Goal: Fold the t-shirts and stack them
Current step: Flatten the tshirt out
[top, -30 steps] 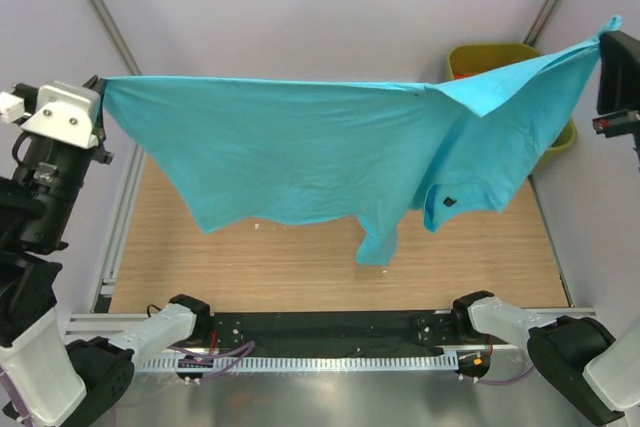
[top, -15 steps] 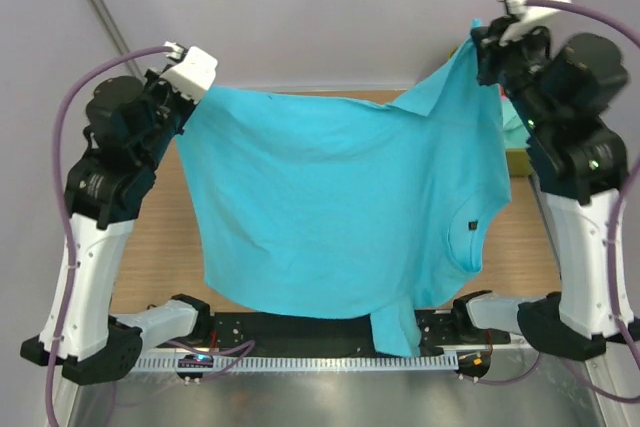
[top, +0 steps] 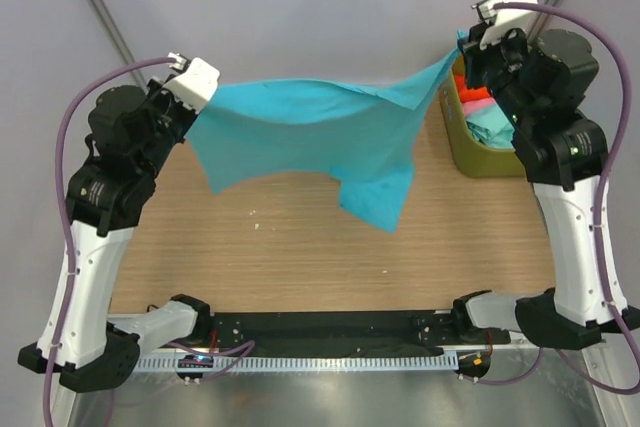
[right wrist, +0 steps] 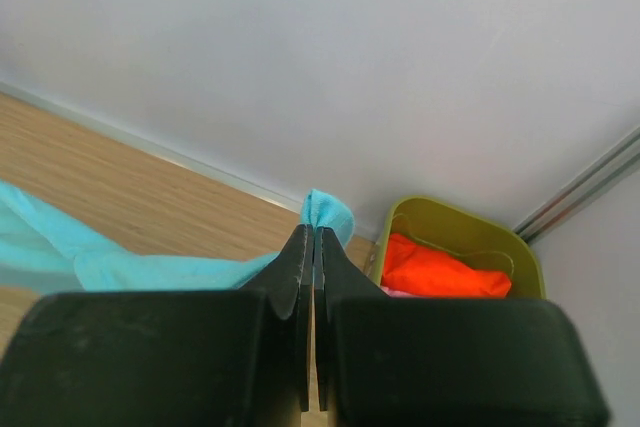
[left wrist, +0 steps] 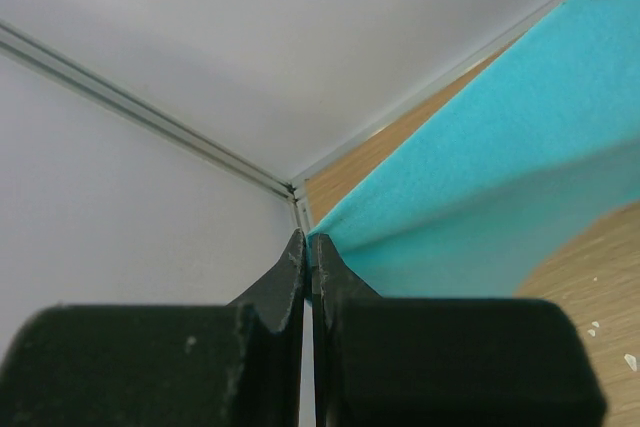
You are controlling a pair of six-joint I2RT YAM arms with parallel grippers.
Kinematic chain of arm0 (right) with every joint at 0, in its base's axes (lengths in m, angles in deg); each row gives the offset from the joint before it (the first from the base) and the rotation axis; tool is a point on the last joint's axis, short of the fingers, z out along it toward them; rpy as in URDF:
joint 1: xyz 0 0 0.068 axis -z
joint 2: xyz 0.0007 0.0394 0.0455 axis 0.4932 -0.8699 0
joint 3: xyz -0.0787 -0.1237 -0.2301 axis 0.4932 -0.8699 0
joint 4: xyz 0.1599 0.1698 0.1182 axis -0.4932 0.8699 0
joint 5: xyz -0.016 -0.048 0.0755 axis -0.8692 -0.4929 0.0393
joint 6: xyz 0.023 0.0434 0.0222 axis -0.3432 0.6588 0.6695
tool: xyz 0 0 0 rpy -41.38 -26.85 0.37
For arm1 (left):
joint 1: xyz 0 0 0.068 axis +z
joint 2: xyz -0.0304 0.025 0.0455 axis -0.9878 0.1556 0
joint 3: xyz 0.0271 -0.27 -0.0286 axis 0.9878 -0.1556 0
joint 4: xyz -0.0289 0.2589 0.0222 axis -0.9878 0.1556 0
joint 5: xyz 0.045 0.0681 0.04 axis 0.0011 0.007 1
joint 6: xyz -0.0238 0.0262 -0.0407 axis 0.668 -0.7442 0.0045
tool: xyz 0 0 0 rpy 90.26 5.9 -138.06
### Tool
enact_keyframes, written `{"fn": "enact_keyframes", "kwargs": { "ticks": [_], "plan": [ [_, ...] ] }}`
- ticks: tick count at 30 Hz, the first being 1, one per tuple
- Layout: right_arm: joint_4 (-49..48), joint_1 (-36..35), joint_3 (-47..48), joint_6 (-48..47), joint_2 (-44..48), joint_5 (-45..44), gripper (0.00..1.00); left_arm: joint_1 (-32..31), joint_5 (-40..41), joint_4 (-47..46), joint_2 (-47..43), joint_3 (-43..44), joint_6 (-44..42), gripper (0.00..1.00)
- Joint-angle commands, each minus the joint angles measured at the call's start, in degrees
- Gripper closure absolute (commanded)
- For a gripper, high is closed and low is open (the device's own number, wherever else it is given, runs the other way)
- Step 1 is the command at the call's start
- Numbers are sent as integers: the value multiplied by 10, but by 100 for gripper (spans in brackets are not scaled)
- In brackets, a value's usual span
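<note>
Noted clamped on turquoise t-shirt (top: 320,132): left end effector (top: 200,107), right end effector (top: 462,47). Strung crosswise between both, long axis left-right, hanging above far worktop (top: 300,257), sagging mid-span. Equally near either arm.

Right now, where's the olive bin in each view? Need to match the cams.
Top external: bin in the upper right of the picture.
Left wrist: not in it.
Right wrist: bin at lower right, with an orange-red t-shirt inside.
Shared landmark: the turquoise t-shirt shows in all three views.
</note>
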Motion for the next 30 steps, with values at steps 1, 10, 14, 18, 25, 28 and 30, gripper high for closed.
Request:
{"fn": "enact_keyframes", "kwargs": {
  "ticks": [1, 10, 14, 18, 25, 28, 30],
  "plan": [
    [-5, 4, 23, 4, 59, 6, 99, 4, -20, 2, -45, 17, 10, 100],
    [101, 3, 99, 10, 121, 5, 99, 15, -43, 48, -106, 72, 17, 100],
    [142, 3, 181, 10, 117, 4, 99, 25, -61, 75, -107, 126, 31, 100],
    [156, 3, 198, -6, 123, 4, 99, 32, -67, 87, -105, 154, 35, 100],
    [128, 4, 184, -12, 103, 51, 99, 34, -70, 84, -90, 130, 23, 100],
    [100, 5, 135, -23, 101, 67, 99, 34, -55, 56, -89, 71, 14, 100],
    [76, 4, 60, -36, 107, 75, 99, 34, -44, 28, -90, 33, 2, 100]
  ]
}}
